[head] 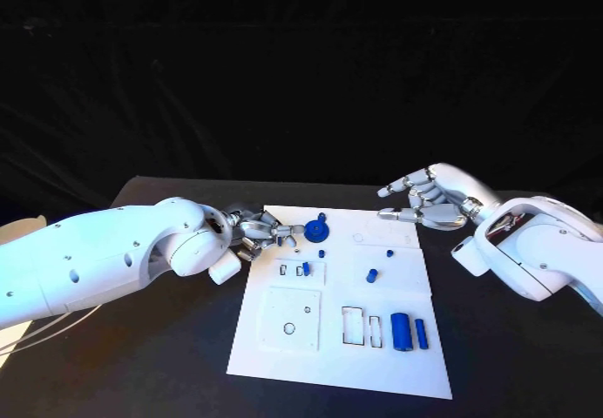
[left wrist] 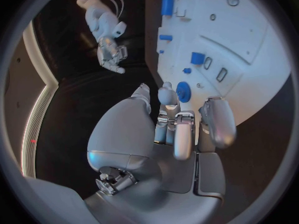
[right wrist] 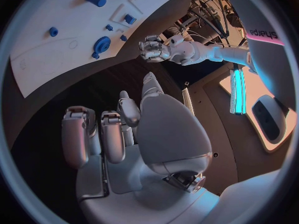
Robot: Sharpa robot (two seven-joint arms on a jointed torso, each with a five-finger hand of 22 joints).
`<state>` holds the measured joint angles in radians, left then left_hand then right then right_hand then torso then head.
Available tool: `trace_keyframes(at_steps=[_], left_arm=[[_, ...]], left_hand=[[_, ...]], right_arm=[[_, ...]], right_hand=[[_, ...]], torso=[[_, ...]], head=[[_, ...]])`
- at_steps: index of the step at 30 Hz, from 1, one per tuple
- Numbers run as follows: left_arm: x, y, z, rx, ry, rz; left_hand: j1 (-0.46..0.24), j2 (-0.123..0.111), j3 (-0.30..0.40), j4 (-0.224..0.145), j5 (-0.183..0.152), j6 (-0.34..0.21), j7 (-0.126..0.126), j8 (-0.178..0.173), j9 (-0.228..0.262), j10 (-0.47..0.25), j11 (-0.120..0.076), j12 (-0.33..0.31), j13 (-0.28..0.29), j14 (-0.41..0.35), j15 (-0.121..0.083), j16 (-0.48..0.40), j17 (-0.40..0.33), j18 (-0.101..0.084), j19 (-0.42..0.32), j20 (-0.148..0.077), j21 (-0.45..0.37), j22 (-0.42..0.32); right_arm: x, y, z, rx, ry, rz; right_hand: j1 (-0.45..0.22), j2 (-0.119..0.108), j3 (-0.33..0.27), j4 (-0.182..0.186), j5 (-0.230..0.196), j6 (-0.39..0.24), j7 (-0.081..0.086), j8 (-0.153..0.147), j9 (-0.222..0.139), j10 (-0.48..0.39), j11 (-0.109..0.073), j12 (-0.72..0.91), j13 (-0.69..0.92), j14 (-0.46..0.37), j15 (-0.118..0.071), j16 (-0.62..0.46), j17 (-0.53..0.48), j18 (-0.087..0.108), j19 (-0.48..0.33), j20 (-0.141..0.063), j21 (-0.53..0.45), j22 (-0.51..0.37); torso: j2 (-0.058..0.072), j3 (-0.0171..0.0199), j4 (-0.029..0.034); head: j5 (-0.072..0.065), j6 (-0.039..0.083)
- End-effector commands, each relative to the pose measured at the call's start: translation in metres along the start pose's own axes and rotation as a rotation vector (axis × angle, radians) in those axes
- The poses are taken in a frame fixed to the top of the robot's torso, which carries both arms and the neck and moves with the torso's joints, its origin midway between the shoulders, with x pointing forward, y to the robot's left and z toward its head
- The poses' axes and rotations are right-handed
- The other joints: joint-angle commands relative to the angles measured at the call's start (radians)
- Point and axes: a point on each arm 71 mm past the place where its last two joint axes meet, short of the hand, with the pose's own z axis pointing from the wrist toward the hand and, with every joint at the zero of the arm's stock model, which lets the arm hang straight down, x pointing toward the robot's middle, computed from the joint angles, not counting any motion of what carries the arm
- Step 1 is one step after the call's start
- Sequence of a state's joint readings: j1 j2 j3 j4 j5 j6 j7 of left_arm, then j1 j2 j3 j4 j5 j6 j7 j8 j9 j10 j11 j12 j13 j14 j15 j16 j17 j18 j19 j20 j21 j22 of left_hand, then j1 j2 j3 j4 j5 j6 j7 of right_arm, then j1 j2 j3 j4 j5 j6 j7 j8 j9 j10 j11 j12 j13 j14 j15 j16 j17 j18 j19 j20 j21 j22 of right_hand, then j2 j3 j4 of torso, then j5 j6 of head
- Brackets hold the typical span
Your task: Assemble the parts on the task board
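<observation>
The white task board (head: 287, 348) lies in the middle of the black table. A blue round disc part (head: 318, 230) sits near the board's far left corner, and in the left wrist view the disc (left wrist: 183, 91) lies just past my fingertips (left wrist: 166, 93). My left hand (head: 260, 233) hovers at the board's left edge beside the disc, fingers apart and holding nothing. My right hand (head: 430, 205) hangs above the board's far right corner, fingers loosely bent and empty. Two blue cylinders (head: 401, 331) lie at the board's near right. Small blue pegs (head: 372, 275) stand mid-board.
The board carries rectangular slots (head: 353, 326) and a raised square plate with a round hole (head: 289, 328). Bare black table runs along both sides of the board. The right wrist view shows the left hand (right wrist: 156, 49) a short way off the disc (right wrist: 101, 46).
</observation>
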<state>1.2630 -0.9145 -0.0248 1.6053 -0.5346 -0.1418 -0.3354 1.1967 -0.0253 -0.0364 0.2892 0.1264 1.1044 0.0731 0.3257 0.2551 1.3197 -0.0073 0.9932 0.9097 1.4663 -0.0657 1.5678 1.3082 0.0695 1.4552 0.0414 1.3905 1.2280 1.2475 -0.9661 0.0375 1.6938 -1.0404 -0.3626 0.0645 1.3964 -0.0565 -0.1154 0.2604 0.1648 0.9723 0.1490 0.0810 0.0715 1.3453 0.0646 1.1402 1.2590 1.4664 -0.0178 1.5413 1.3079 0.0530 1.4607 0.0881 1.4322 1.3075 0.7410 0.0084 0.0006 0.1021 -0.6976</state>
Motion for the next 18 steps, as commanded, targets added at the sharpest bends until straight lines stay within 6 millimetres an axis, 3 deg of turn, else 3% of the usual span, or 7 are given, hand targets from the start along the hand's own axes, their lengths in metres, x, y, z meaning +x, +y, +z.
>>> trace_keyframes(at_steps=[1,2,3,5,11,18], left_arm=[[0.001,0.009,0.006,-0.254,0.009,0.363],[0.002,0.007,0.009,-0.271,0.001,0.394],[0.003,0.006,0.012,-0.283,-0.006,0.415],[0.004,0.002,0.016,-0.296,-0.016,0.443],[0.010,-0.009,0.028,-0.317,-0.017,0.503],[0.017,-0.016,0.037,-0.337,0.022,0.572]], left_hand=[[-0.032,0.020,-0.041,-0.003,-0.027,-0.023,-0.026,0.099,0.089,0.012,-0.008,0.116,0.118,0.104,-0.014,0.003,0.263,-0.017,0.016,-0.010,0.046,0.074],[-0.039,0.027,-0.056,0.000,-0.049,-0.031,-0.030,0.140,0.127,0.015,-0.012,0.142,0.144,0.104,-0.017,0.003,0.263,-0.021,0.020,-0.010,0.058,0.094],[-0.046,0.032,-0.065,0.002,-0.063,-0.040,-0.030,0.160,0.147,0.021,-0.017,0.160,0.163,0.104,-0.016,0.003,0.263,-0.024,0.027,-0.012,0.069,0.114],[-0.060,0.046,-0.101,-0.005,-0.074,-0.084,-0.035,0.232,0.225,0.028,-0.025,0.195,0.200,0.104,-0.019,0.003,0.263,-0.031,0.041,-0.018,0.093,0.158],[-0.086,0.046,-0.152,0.002,-0.079,-0.105,-0.046,0.288,0.288,0.056,-0.033,0.246,0.257,0.104,-0.030,0.003,0.263,-0.044,0.064,-0.025,0.123,0.219],[-0.090,0.051,-0.177,0.002,-0.079,-0.122,-0.050,0.314,0.324,0.062,-0.036,0.259,0.273,0.104,-0.034,0.003,0.263,-0.048,0.072,-0.030,0.132,0.239]], right_arm=[[-0.006,-0.006,-0.001,0.032,-0.022,0.102],[-0.007,-0.008,-0.002,0.039,-0.026,0.103],[-0.008,-0.009,-0.002,0.044,-0.029,0.102],[-0.010,-0.010,-0.002,0.050,-0.033,0.101],[-0.011,-0.014,-0.001,0.063,-0.039,0.091],[-0.012,-0.016,0.000,0.073,-0.043,0.086]], right_hand=[[0.004,0.003,0.001,-0.007,0.006,0.004,-0.004,0.006,0.001,-0.001,-0.006,-0.003,-0.002,0.091,0.002,-0.007,0.215,0.004,-0.007,-0.001,-0.006,-0.001],[0.004,0.004,0.001,-0.007,0.007,0.005,-0.004,0.007,0.001,-0.001,-0.006,-0.004,-0.003,0.091,0.001,-0.008,0.213,0.004,-0.008,-0.001,-0.007,-0.002],[0.004,0.004,0.001,-0.007,0.007,0.005,-0.004,0.007,0.001,-0.002,-0.006,-0.005,-0.004,0.091,0.001,-0.009,0.212,0.004,-0.008,-0.001,-0.008,-0.003],[0.004,0.004,0.000,-0.007,0.008,0.005,-0.004,0.007,0.001,-0.002,-0.006,-0.006,-0.004,0.090,0.001,-0.010,0.211,0.005,-0.009,-0.001,-0.009,-0.005],[0.004,0.005,0.000,-0.007,0.010,0.006,-0.004,0.007,0.001,-0.003,-0.006,-0.007,-0.006,0.090,0.001,-0.011,0.209,0.005,-0.010,-0.001,-0.010,-0.007],[0.003,0.006,-0.003,-0.007,0.014,0.007,-0.004,0.008,0.001,-0.004,-0.007,-0.009,-0.008,0.089,0.001,-0.013,0.208,0.005,-0.010,-0.002,-0.011,-0.008]], torso=[[-0.014,0.0025,-0.0011],[-0.014,0.0029,-0.0011],[-0.015,0.0033,-0.0014],[-0.016,0.0035,-0.0027],[-0.013,0.0046,-0.0017],[-0.011,0.0037,-0.0011]], head=[[0.006,-0.008],[0.006,-0.009],[0.006,-0.009],[0.008,-0.009],[0.009,-0.008],[0.009,-0.011]])
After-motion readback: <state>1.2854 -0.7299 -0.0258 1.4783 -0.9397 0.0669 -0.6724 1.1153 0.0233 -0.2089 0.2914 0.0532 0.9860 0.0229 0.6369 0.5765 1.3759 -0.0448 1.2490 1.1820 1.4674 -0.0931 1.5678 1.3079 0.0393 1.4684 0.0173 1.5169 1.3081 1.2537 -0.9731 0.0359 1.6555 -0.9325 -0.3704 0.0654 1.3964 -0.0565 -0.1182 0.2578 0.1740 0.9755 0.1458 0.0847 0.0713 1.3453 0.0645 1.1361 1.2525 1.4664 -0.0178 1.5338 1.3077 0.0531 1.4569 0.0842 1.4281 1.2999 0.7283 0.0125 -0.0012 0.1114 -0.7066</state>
